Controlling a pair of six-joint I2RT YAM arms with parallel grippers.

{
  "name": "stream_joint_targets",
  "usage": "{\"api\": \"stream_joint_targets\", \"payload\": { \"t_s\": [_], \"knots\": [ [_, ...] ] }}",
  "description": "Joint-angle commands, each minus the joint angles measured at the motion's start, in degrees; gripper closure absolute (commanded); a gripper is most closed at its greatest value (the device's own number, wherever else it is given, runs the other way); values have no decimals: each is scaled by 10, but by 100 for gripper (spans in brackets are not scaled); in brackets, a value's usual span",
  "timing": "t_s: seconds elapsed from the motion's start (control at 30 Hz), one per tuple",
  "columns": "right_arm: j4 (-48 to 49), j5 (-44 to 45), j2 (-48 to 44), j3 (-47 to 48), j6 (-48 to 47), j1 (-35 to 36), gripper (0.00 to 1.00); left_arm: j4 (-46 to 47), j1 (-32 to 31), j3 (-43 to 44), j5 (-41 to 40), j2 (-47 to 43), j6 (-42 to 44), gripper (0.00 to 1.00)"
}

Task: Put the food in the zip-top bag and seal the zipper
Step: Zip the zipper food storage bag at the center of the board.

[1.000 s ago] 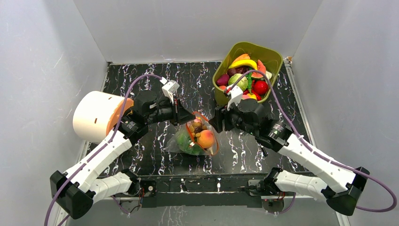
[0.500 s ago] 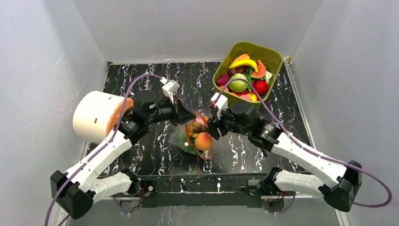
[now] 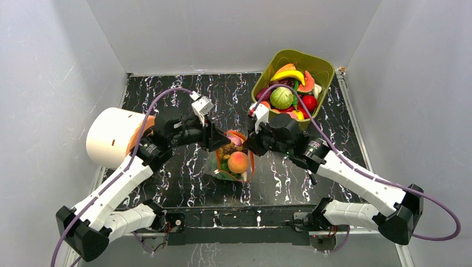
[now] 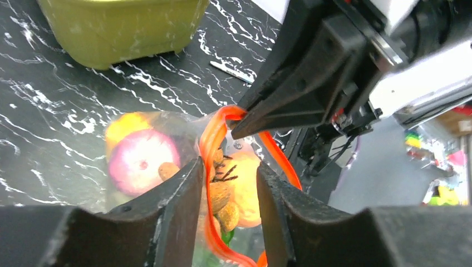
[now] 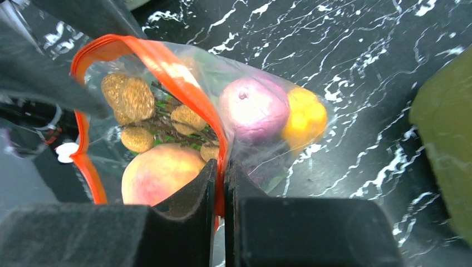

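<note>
Currently, the loading stage appears largely complete: the zip-top bag [image 3: 218,167] hangs above the table [image 3: 167,100] between the two arms and holds food [image 3: 238,162], including a peach, a pink-purple round piece, a yellow piece, brown nut-like pieces and green leaf. More toy produce sits in the olive tub [image 3: 325,69]; whether any of it must also go in cannot be determined. The zipper [image 5: 183,83] forms an open loop, so the mouth is unsealed and sealing is the step left to do. The right gripper [image 5: 221,167] is clenched on the zipper, pinching the orange strip between both fingers at the side of the mouth nearer the tub. The left gripper [image 4: 228,169] is released: its jaws stand apart and straddle the opposite side of the strip, which passes between them with no visible clamping.
</note>
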Motion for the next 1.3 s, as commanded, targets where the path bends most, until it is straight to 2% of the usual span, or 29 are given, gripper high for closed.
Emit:
{"api": "stream_joint_targets", "payload": {
  "t_s": [0.0,0.07,0.2,0.4,0.67,0.8,0.93,1.03,1.17,1.27],
  "knots": [
    [-5,12,-4,48,121,-2,100,-49,-1,23,30,-74,171,56],
    [-17,21,-5,55,149,-7,100,-57,-1,10,21,-105,216,52],
    [-42,25,-5,66,190,-46,100,-82,-1,-25,25,-155,294,49],
    [-55,-80,19,61,223,-154,100,-140,-1,-63,81,-168,370,49],
    [-45,-80,19,56,229,-163,100,-77,-1,-134,37,-177,396,48],
    [-40,-77,17,52,233,-164,100,-42,-1,-148,57,-170,395,48],
    [-34,-77,17,47,237,-164,100,-5,-1,-166,132,-163,385,48],
    [-31,-74,18,43,238,-165,100,54,-3,-190,159,-169,346,48],
    [-23,-78,18,37,239,-168,100,139,-20,-229,111,-191,293,48],
    [-21,-77,18,36,240,-169,100,153,-36,-244,77,-193,289,48]
  ]
}}
